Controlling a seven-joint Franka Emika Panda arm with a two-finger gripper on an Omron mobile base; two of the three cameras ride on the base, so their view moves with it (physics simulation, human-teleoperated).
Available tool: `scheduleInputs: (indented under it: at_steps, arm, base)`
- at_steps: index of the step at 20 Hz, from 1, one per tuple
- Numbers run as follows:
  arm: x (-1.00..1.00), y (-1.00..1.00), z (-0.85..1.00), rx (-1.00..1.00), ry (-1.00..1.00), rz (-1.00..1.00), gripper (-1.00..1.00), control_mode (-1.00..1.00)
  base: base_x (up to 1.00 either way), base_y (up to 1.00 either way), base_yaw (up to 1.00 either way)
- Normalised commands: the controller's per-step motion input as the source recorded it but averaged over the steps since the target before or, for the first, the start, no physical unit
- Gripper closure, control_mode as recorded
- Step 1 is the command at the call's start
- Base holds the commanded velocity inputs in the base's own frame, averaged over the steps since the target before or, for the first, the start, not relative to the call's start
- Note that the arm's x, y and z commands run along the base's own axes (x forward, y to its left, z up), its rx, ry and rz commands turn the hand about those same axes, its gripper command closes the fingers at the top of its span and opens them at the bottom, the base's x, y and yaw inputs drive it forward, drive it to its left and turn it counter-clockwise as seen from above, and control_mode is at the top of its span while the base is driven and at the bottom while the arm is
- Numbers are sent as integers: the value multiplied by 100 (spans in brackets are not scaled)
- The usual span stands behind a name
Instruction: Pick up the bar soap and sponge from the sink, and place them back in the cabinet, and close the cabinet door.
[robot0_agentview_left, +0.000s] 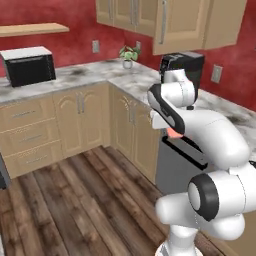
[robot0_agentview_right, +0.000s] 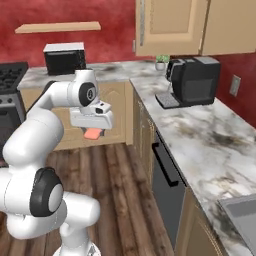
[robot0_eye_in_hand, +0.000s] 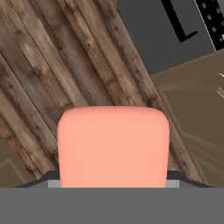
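We are in a home kitchen, rendered rather than real. We see a marbled grey-white stone surface (robot0_agentview_right: 210, 135) running in an L along deep red walls (robot0_agentview_left: 60, 12), with light tan arched-panel lower cabinets (robot0_agentview_left: 82, 120) beneath it and tan wooden wall cabinets (robot0_agentview_left: 175, 22) above. A black microwave oven (robot0_agentview_left: 29, 66), a black coffee machine (robot0_agentview_right: 192, 80), a small potted green plant (robot0_agentview_left: 129, 54) and a dark dishwasher front (robot0_agentview_right: 167, 182) stand along it, over a brown wooden plank floor (robot0_agentview_left: 75, 200).

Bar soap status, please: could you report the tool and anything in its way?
Tool shut on bar soap. Soap carried above wood floor, beside the lower cabinets. Coffee machine stands on the counter below the cabinet door.
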Motion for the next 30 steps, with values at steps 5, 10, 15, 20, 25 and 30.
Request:
scheduleInputs:
  at_steps: [5,10,15,20,25,30]
  arm:
    - [0,0,0,0,0,0,100,100]
    - [0,0,0,0,0,0,100,100]
    - [0,0,0,0,0,0,100,100]
    - [0,0,0,0,0,0,100,100]
    - [0,0,0,0,0,0,100,100]
    - [0,0,0,0,0,0,100,100]
  base:
    - [19,36,39]
    - [20,45,37]
    - [54,51,22]
    - [95,26,8]
    - [94,0,3]
    - [71,-4,0]
